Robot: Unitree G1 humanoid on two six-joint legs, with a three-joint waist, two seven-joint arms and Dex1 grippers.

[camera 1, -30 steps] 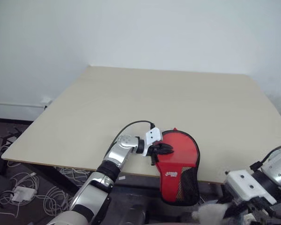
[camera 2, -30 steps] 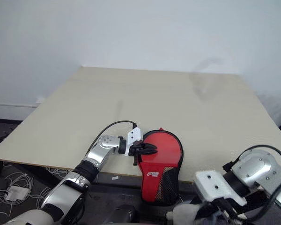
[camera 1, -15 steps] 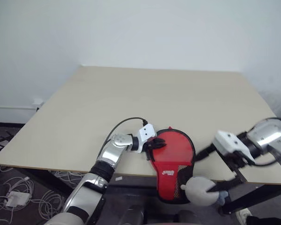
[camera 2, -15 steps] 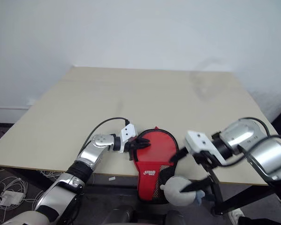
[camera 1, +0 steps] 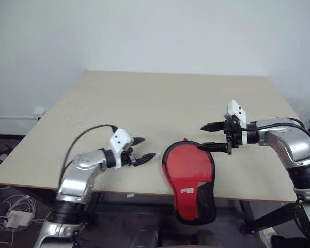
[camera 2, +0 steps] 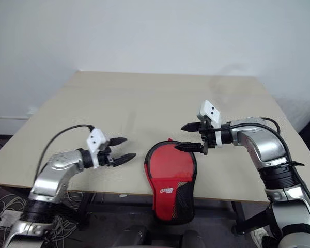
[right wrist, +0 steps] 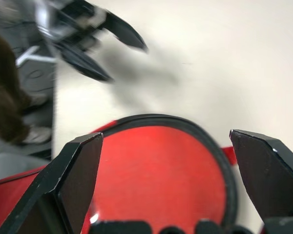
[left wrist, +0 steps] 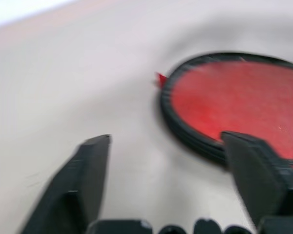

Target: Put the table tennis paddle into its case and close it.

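My left claw (camera 1: 143,149) hangs wide and empty just off the worktop (camera 1: 144,103), beside the case (camera 1: 189,178). My right claw (camera 1: 208,137) is likewise spread with nothing in it, poised over the case's round end. The case lies closed-looking at the near edge, mesh end overhanging. The table tennis paddle is presumably inside; I cannot confirm. Risk: any nudge toward me tips the overhanging case off the worktop; a partly run zip could gape.

You have bare desk (camera 1: 170,98) from the case (camera 1: 188,173) back to the far edge. Only the case, overhanging the near edge, lies between the left gripper (camera 1: 143,148) and right gripper (camera 1: 208,136).
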